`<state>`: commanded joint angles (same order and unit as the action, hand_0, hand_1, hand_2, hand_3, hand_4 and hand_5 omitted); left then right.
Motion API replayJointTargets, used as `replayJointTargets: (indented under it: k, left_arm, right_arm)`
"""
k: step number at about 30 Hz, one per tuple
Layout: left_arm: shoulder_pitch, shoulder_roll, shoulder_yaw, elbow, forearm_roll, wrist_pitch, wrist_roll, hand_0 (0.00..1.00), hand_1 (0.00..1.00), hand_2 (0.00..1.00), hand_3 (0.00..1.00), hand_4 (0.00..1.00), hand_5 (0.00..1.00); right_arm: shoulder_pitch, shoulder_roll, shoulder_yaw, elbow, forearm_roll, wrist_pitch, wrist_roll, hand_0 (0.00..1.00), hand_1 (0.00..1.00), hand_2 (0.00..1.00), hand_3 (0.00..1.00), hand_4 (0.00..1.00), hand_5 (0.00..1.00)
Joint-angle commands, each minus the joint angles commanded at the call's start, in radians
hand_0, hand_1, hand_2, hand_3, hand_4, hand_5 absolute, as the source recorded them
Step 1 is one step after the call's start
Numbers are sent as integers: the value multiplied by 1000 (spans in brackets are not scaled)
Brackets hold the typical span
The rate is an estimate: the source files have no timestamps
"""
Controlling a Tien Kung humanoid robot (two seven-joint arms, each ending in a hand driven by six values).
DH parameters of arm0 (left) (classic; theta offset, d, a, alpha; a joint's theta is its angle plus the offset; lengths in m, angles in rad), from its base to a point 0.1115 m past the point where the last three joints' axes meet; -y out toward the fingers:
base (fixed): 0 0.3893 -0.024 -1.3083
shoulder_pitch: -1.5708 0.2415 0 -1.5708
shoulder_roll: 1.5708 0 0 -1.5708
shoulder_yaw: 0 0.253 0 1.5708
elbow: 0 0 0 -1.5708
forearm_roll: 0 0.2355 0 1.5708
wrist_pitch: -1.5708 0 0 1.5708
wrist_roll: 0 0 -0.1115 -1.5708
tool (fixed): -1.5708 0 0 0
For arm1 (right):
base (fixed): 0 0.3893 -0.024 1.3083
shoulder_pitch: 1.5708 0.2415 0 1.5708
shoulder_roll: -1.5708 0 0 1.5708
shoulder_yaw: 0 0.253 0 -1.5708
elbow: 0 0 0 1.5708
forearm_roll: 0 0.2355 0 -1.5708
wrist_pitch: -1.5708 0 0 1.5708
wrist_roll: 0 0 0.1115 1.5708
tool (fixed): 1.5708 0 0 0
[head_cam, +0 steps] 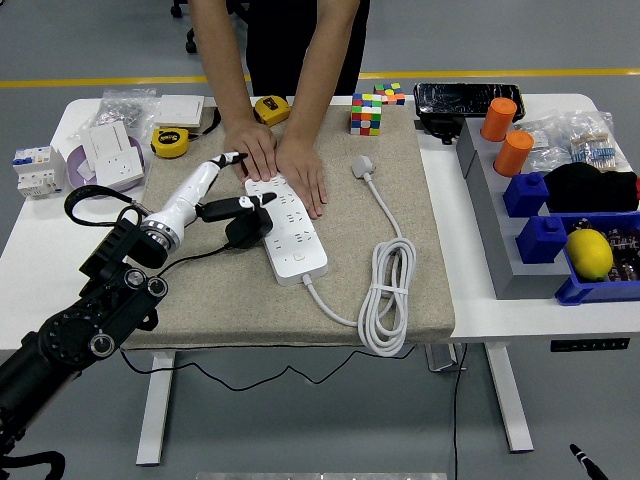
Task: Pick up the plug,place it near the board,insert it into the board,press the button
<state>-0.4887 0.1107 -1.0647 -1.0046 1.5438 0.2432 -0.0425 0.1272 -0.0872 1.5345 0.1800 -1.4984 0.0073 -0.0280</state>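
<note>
A black plug [248,228] with a thin black cable lies at the left edge of the white power strip [292,240] on the tan mat [330,215]. I cannot tell whether its pins are in a socket. My left hand [240,185] is open above the plug. Its fingers [232,158] point away toward the person's hands, and its thumb lies just over the plug. A person at the far side presses both hands [300,170] flat on the strip's far end. The right arm is out of view but for a fingertip at the bottom right corner.
The strip's own white cable is coiled [385,290] at the mat's right, with its white plug [362,166] further back. A Rubik's cube [366,113], tape measures [171,142] and wall sockets [112,155] stand at the back. Blue bins [560,230] with orange cups stand on the right.
</note>
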Motion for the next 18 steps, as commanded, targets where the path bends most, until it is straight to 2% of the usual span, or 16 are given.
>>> replayJointTargets:
  k: [1, 3, 6, 7, 9, 12, 18]
  left_arm:
    - [20, -9, -26, -25, -30, 29, -20, 997, 998, 997, 958, 998, 998]
    - [67, -27, -65, -81, -108, 100, -75, 997, 998, 997, 958, 998, 998]
    - [149, -56, -76, -170, -236, 199, -179, 997, 998, 997, 958, 998, 998]
    - [171, -61, -74, -190, -275, 215, -202, 961, 981, 955, 920, 998, 998]
    - [228, -70, -58, -221, -373, 210, -230, 961, 981, 955, 920, 998, 998]
    - [269, -73, -38, -226, -473, 197, -232, 961, 981, 955, 920, 998, 998]
    - [301, -68, 10, -209, -450, 171, -208, 982, 961, 922, 898, 998, 998]
  right_arm:
    - [-2, 1, 2, 0, 0, 0, 0, 826, 743, 742, 774, 998, 998]
    - [-5, 2, 4, 0, -1, -1, 0, 826, 743, 742, 774, 998, 998]
    - [-9, 4, 8, 0, -6, -1, -1, 826, 743, 742, 774, 998, 998]
    - [-9, 5, 8, 0, -7, -1, -1, 826, 743, 742, 774, 998, 998]
    - [-10, 7, 7, 0, -4, -1, 0, 826, 743, 742, 774, 998, 998]
    - [-8, 6, 5, 0, -5, -1, 1, 826, 743, 742, 774, 998, 998]
    - [-6, 3, 6, 0, -7, -1, 1, 826, 743, 743, 774, 998, 998]
